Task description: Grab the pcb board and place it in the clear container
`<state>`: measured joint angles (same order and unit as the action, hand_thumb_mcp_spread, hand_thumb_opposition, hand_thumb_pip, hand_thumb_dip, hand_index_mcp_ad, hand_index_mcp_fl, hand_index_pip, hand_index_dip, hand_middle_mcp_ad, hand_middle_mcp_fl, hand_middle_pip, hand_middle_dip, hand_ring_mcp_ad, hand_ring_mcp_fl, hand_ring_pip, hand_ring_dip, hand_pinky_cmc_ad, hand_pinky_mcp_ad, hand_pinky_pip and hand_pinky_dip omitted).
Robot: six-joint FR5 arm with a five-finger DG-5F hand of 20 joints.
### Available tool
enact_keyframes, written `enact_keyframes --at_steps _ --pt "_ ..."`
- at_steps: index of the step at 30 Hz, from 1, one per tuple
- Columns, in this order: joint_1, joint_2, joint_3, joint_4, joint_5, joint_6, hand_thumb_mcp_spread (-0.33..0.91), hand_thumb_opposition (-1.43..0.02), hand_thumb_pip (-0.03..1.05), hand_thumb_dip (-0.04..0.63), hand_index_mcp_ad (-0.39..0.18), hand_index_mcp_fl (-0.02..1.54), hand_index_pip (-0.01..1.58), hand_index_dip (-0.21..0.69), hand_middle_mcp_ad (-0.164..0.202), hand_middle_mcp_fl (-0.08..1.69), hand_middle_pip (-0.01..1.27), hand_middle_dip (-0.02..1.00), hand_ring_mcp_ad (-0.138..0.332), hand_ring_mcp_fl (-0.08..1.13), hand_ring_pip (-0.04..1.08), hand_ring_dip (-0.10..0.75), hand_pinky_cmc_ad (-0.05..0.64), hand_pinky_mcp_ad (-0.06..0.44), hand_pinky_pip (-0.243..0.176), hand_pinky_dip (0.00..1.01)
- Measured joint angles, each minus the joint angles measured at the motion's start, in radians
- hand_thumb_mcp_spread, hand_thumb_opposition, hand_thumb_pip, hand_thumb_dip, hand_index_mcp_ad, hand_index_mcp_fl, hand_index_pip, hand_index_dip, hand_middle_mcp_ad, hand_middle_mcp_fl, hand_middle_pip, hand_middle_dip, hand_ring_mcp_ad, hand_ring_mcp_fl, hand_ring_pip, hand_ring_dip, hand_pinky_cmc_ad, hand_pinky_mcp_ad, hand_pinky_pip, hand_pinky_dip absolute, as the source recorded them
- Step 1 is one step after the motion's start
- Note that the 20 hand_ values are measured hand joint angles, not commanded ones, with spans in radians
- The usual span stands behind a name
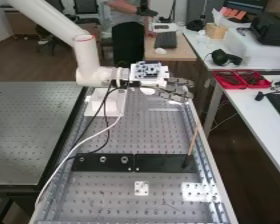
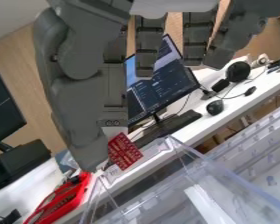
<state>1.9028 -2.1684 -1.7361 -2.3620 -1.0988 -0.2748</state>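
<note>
Wrist view: the hand (image 2: 76, 97) looks closed and empty, with 1 red board (image 2: 126, 152) in the background on the far desk. Clear container (image 2: 220, 170) is just off to the board's side. Red tray (image 2: 76, 192) is farther back.
</note>
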Motion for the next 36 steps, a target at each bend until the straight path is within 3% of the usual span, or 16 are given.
enact_keyframes --at_steps 17,25,36 --pt "-0.008 -0.037 0.032 -0.033 -0.016 0.031 0.71 -0.91 0.37 0.202 -0.152 0.8 1.13 0.257 -0.01 0.15 0.13 0.17 0.215 0.08 0.1 0.075 0.342 0.183 -0.047 0.2" --pt "-0.011 -0.029 0.019 -0.034 -0.014 0.031 0.64 -0.85 0.35 0.206 -0.154 0.56 1.01 0.248 -0.009 0.15 0.13 0.17 0.216 0.08 0.1 0.075 0.344 0.185 -0.044 0.2" --pt "-0.018 0.005 -0.013 -0.014 -0.006 0.021 0.63 -0.82 0.35 0.209 -0.152 0.52 0.98 0.239 -0.009 0.12 0.13 0.17 0.208 0.07 0.1 0.075 0.344 0.18 -0.044 0.2"
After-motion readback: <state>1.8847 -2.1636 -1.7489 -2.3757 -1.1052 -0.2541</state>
